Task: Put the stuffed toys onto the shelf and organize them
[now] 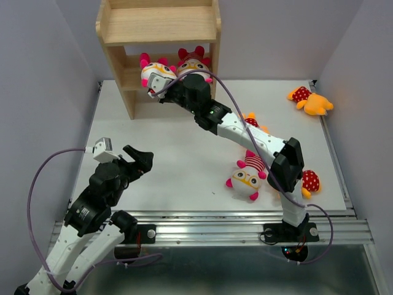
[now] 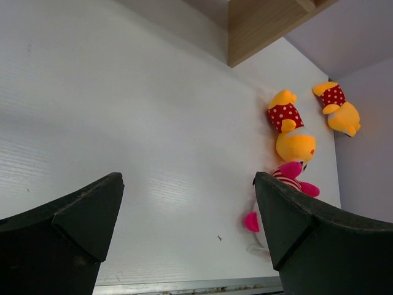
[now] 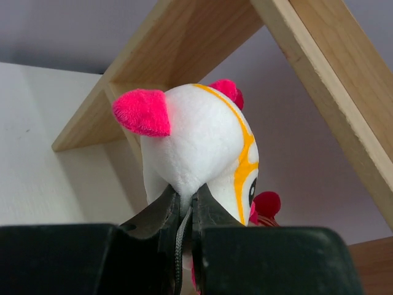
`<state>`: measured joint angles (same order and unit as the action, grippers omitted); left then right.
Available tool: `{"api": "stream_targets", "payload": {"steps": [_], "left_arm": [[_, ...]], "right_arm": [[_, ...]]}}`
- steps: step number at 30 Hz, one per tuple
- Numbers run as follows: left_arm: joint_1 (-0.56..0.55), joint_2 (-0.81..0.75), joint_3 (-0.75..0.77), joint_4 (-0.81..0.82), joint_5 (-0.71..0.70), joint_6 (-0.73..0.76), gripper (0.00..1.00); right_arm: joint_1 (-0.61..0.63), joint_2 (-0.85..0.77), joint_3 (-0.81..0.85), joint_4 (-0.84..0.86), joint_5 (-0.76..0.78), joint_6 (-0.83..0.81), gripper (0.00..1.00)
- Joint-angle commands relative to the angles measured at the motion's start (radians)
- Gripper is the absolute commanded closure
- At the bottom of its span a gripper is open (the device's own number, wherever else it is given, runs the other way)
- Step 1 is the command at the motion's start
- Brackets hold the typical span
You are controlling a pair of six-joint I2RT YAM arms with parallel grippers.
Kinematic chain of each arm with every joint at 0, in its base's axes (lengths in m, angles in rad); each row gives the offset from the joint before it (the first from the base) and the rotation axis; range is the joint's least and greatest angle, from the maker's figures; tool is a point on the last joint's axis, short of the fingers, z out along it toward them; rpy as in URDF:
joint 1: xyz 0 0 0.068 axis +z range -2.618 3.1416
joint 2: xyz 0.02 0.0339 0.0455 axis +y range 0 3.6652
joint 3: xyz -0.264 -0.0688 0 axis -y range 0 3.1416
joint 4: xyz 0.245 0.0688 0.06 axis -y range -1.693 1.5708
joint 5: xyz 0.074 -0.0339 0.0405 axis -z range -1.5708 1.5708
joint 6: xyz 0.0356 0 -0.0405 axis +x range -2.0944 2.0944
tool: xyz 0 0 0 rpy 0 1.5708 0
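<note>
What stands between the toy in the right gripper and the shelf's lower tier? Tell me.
Nothing visible. The right gripper is shut on the white-faced toy, at the mouth of the lower tier of the shelf. The second white-faced toy sits beside it, not in its path; the arm hides part of the tier.

1. Pale bare wood, matt, with fine grain showing: shelf (image 1: 158,24).
2. Soft, fuzzy plush cloth in white and pink: stuffed toy (image 3: 196,141).
3. Smooth white sheet with a faint sheen and fine ribbing: table (image 1: 172,153).
4. Matt black plastic, slightly grainy: left gripper (image 2: 187,184).
5. Brushed silvery metal: rail (image 1: 209,228).
</note>
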<state>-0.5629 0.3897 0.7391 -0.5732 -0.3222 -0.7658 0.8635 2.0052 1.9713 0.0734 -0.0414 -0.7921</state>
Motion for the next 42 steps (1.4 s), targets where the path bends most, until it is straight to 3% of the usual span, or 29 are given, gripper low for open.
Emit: {"api": "stream_targets", "payload": {"steps": [1, 9, 20, 25, 32, 39, 42], "left_arm": [[-0.002, -0.005, -0.023, 0.042, -0.014, -0.013, 0.01], [-0.002, -0.014, -0.044, 0.055, -0.008, -0.021, 0.01], [0.000, -0.043, -0.043, 0.036, -0.008, -0.041, 0.01], [-0.002, -0.064, -0.043, 0.016, -0.008, -0.056, 0.01], [-0.002, -0.080, -0.043, 0.004, -0.008, -0.067, 0.01], [0.000, -0.077, -0.044, 0.009, -0.006, -0.066, 0.01], [-0.002, -0.068, -0.046, 0.015, -0.002, -0.061, 0.01]], "right_arm": [[0.002, 0.073, 0.086, 0.160, 0.092, -0.074, 0.99], [0.002, 0.263, 0.208, 0.345, 0.247, -0.275, 0.99], [0.002, 0.437, 0.323, 0.422, 0.299, -0.413, 0.95], [-0.017, 0.489, 0.357, 0.427, 0.322, -0.457, 0.85], [-0.017, 0.454, 0.261, 0.468, 0.298, -0.466, 0.68], [-0.017, 0.363, 0.097, 0.529, 0.259, -0.463, 0.33], [-0.017, 0.337, 0.057, 0.554, 0.250, -0.458, 0.27]]}}
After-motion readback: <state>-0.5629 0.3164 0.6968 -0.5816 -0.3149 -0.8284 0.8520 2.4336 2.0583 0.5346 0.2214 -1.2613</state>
